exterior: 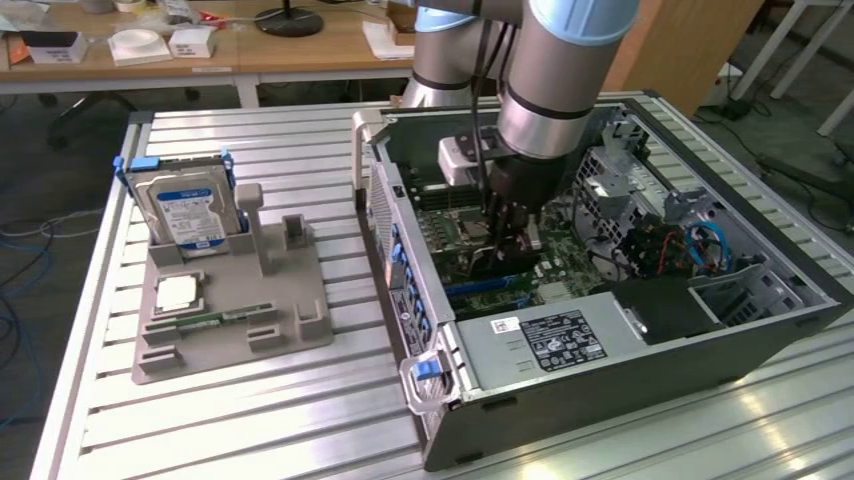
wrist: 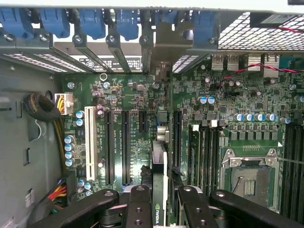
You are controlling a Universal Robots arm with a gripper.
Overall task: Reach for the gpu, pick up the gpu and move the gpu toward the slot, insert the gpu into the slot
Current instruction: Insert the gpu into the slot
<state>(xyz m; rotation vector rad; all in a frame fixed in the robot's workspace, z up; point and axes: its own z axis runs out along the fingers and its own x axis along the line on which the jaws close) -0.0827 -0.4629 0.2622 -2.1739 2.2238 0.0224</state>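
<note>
Black two-fingered gripper point(wrist: 160, 199), fingers part-closed, clamps the thin, flat, dark gpu card point(wrist: 159, 190) edge-on by its top edge above the green motherboard point(wrist: 137, 104); judged light, rigid, fragile.

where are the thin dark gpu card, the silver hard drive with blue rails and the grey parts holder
thin dark gpu card point(wrist: 159, 190): wrist view, top edge
silver hard drive with blue rails point(exterior: 183, 208): exterior view, label face
grey parts holder point(exterior: 274, 320): exterior view, bare base
</note>
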